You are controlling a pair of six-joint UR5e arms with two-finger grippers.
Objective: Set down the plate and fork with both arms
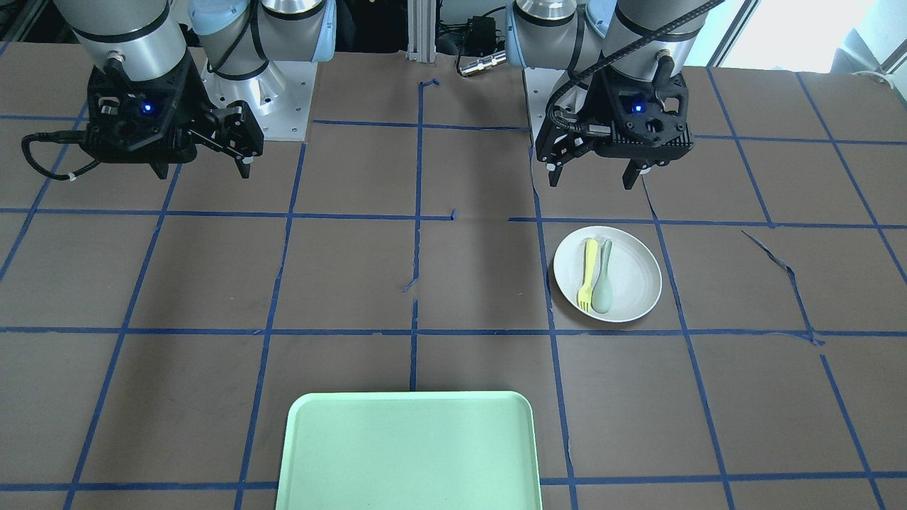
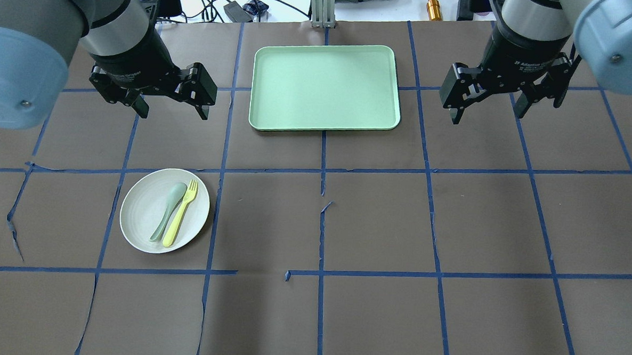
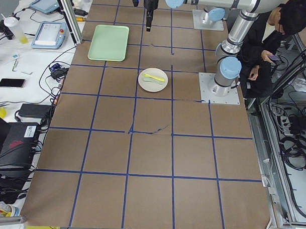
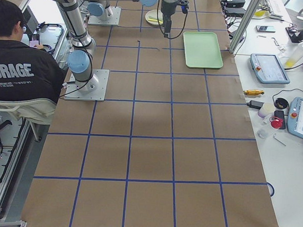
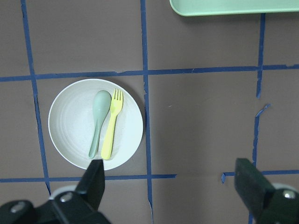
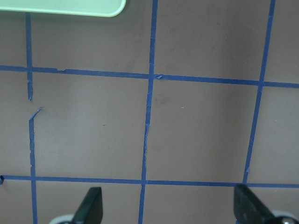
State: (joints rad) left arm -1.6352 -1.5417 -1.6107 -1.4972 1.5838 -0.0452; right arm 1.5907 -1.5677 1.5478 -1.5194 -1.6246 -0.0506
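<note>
The off-white plate (image 2: 149,218) lies on the table's left side, with the pale-yellow fork (image 2: 181,214) and a grey-green spoon (image 2: 168,203) side by side on it. They also show in the front view: plate (image 1: 631,283), fork (image 1: 587,273); and in the left wrist view: plate (image 5: 70,126), fork (image 5: 111,128). My left gripper (image 2: 172,110) hangs open and empty above the table, beside the plate. My right gripper (image 2: 489,113) hangs open and empty over the right side, far from the plate.
A rectangular light-green tray (image 2: 325,87) lies at the table's far middle, between the two grippers. Blue tape lines grid the brown table (image 2: 378,228). A seated person (image 4: 22,72) is beside the robot base in the side views.
</note>
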